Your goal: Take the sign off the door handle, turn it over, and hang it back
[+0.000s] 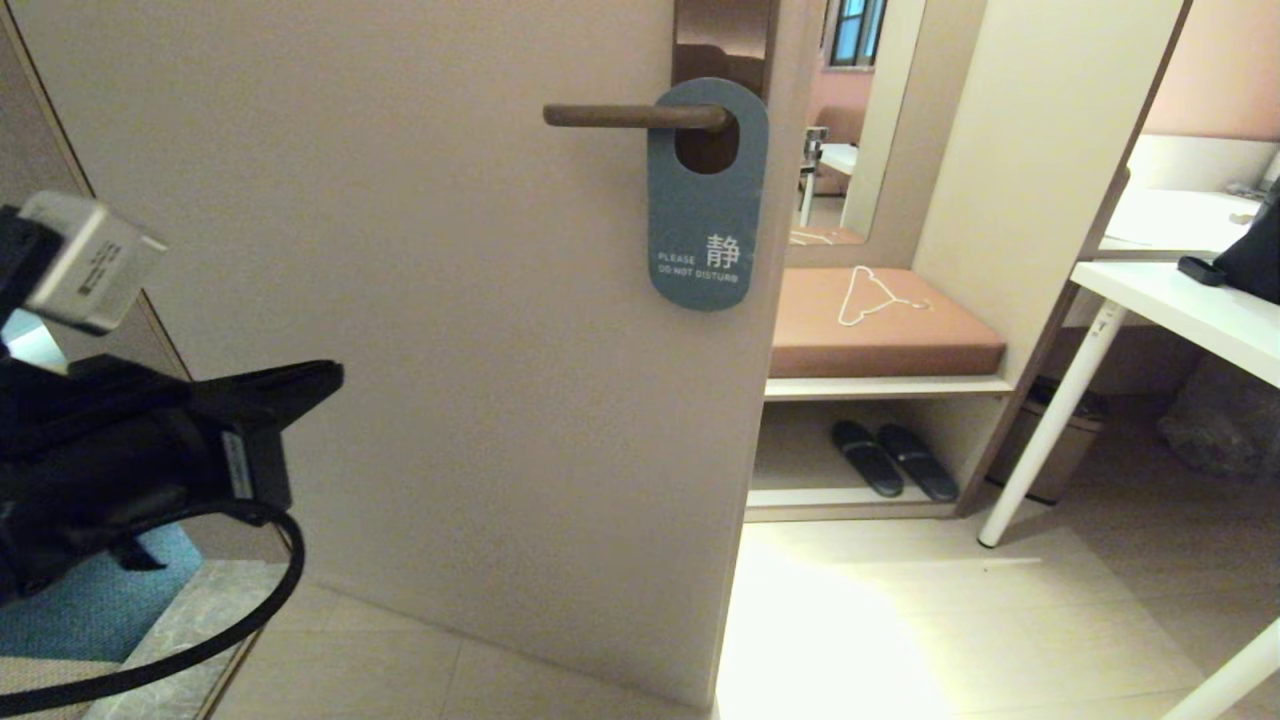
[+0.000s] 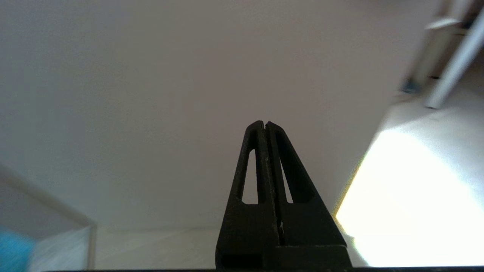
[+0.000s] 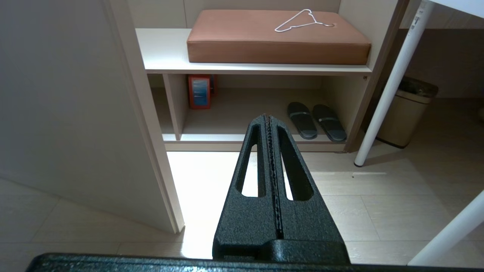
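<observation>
The sign [image 1: 706,220] hangs on the door handle [image 1: 630,116] by its large hole, slate-blue "Please do not disturb" side facing me, close to the door's right edge. The handle is a bronze lever on a bronze backplate [image 1: 722,40]. My left gripper [image 1: 325,378] is shut and empty, low at the left, well below and left of the handle; in the left wrist view [image 2: 265,124] it points at the bare door. My right gripper [image 3: 267,117] is shut and empty, out of the head view, pointing level at the bench's lower shelf.
The beige door [image 1: 420,330] stands open. Right of it a bench has a brown cushion [image 1: 880,320] with a white hanger [image 1: 872,296], slippers [image 1: 892,458] below. A white table [image 1: 1190,310] and a bin [image 1: 1060,440] stand at the right.
</observation>
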Controlling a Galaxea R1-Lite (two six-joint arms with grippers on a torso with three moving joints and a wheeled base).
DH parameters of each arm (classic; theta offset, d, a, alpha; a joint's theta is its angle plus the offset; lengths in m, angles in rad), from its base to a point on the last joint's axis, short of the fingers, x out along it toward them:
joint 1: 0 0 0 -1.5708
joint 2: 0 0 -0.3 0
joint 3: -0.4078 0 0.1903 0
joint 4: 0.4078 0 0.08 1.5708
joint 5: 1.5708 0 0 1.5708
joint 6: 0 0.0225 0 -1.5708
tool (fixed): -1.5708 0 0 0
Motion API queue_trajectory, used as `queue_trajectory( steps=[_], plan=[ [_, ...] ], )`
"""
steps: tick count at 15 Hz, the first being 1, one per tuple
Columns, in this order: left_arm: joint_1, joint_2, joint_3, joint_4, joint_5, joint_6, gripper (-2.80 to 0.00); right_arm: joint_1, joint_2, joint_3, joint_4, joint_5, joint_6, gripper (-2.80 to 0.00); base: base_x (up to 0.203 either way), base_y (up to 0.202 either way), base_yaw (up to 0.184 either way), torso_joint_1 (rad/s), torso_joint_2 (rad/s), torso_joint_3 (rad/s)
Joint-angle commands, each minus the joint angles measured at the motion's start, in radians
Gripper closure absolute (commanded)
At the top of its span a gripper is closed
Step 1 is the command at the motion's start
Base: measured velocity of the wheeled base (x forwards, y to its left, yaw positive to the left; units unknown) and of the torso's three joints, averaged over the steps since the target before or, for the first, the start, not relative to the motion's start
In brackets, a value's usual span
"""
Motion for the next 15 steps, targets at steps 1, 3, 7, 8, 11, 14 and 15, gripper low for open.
queue_trajectory(
  steps=[1, 3, 7, 8, 11, 14, 15],
  plan=[
    [0.057, -0.114, 0.063, -0.003, 0.001, 0.005, 0.0, 0.0, 0.0, 0.0, 0.0, 0.0, 0.0, 0.0, 0.0, 0.0, 0.0, 0.0, 0.0, 0.0],
    [0.099, -0.207, 0.155, -0.002, 0.003, 0.009, 0.0, 0.0, 0.0, 0.0, 0.0, 0.0, 0.0, 0.0, 0.0, 0.0, 0.0, 0.0, 0.0, 0.0],
    [0.197, -0.425, 0.365, 0.006, 0.004, 0.012, 0.0, 0.0, 0.0, 0.0, 0.0, 0.0, 0.0, 0.0, 0.0, 0.0, 0.0, 0.0, 0.0, 0.0],
    [0.206, -0.48, 0.395, 0.017, 0.004, 0.012, 0.0, 0.0, 0.0, 0.0, 0.0, 0.0, 0.0, 0.0, 0.0, 0.0, 0.0, 0.0, 0.0, 0.0],
    [0.222, -0.687, 0.482, 0.097, 0.014, 0.01, 0.0, 0.0, 0.0, 0.0, 0.0, 0.0, 0.0, 0.0, 0.0, 0.0, 0.0, 0.0, 0.0, 0.0],
    [0.242, -0.802, 0.582, 0.126, 0.027, 0.0, 0.0, 0.0, 0.0, 0.0, 0.0, 0.0, 0.0, 0.0, 0.0, 0.0, 0.0, 0.0, 0.0, 0.0],
    [0.263, -0.83, 0.621, 0.105, 0.028, -0.001, 0.0, 0.0, 0.0, 0.0, 0.0, 0.0, 0.0, 0.0, 0.0, 0.0, 0.0, 0.0, 0.0, 0.0]
  ],
)
